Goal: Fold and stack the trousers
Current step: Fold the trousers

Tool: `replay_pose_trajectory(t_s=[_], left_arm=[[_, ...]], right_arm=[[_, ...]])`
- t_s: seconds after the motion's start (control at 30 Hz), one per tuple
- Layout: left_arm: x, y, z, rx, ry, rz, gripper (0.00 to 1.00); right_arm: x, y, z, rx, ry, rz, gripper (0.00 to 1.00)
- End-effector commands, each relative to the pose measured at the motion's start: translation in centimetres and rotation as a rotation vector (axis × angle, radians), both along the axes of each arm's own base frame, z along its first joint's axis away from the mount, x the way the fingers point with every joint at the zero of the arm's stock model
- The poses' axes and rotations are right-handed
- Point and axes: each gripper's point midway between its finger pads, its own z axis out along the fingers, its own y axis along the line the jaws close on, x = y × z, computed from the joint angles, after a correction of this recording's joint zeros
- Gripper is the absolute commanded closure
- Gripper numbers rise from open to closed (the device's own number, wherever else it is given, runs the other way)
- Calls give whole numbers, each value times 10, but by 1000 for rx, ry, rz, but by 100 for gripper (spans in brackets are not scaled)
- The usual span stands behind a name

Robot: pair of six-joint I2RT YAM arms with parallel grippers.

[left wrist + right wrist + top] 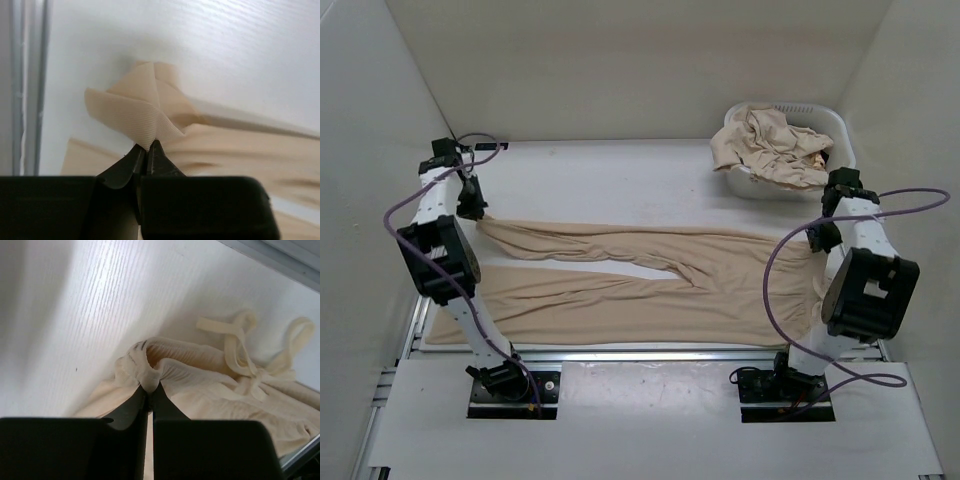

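One pair of trousers lies spread flat across the middle of the top view. The waist is at the right and the two legs run to the left. The upper leg angles toward the upper left, with a wedge of bare table between the legs. Fabric is light beige, thin and wrinkled. The left gripper is clenched on the cuff of the upper leg, and the cuff corner stands up in a fold above its tips. The right gripper is clenched on the gathered waist edge, with a bunch of ribbed cloth nipped between its tips. The drawstring lies looped and tied just right of that pinch. Surface: white table with a faint linear grain and a metal rail along its lower edge. Plain off-white walls close it in on three sides. Count: one spread pair; one white basket at the upper right holding a heap of like beige garments, number not countable; two arms; two purple cables.
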Motion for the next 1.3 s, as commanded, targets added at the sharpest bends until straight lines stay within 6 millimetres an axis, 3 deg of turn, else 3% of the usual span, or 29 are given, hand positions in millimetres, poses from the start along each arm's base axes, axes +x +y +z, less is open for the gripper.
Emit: replay_pose_trajectory(t_s=[0.0,0.03,0.07,0.17,0.23,0.33,0.53,0.67,0.77,0.8,0.83,0.93,1.0,1.1,1.13,1.17,1.27], left_arm=[[-40,-5,47,56,-44,16,86],[-54,-6,42,65,-11,23,86],[-75,-9,16,56,76,27,86],[-103,-8,-2,-2,148,59,84],[-107,-8,-6,-44,158,69,62],[-111,-13,-6,-90,191,68,44],[-89,14,26,-58,95,114,42],[-88,18,0,-85,136,123,42],[-112,15,-32,-97,232,140,40],[-114,28,-37,-72,205,172,40],[-130,29,-50,-55,235,191,40],[-126,43,-56,-29,165,223,40],[-119,41,-54,-49,136,214,40],[-106,38,-59,-95,116,197,41],[-103,37,-63,-105,118,195,46],[-102,35,-62,-121,111,189,53],[-99,33,-64,-139,107,183,86]], right_arm=[[-25,-2,17,-49,-2,13,100],[-33,0,12,-45,14,14,100],[-39,1,12,-42,23,14,100],[-46,2,13,-39,4,7,100],[-46,2,16,-41,-5,7,100],[-40,2,21,-37,-15,18,100],[-46,-6,21,-55,8,12,100],[-54,-8,21,-71,44,28,100],[-59,-9,18,-73,75,26,100],[-57,-9,20,-75,67,25,100],[-59,-9,20,-73,75,26,100],[-60,-10,23,-84,68,23,100],[-62,-9,20,-81,78,23,100],[-68,-9,18,-84,100,22,100],[-70,-9,15,-81,108,22,100],[-70,-9,18,-84,98,22,100],[-73,-10,18,-93,101,19,100]])
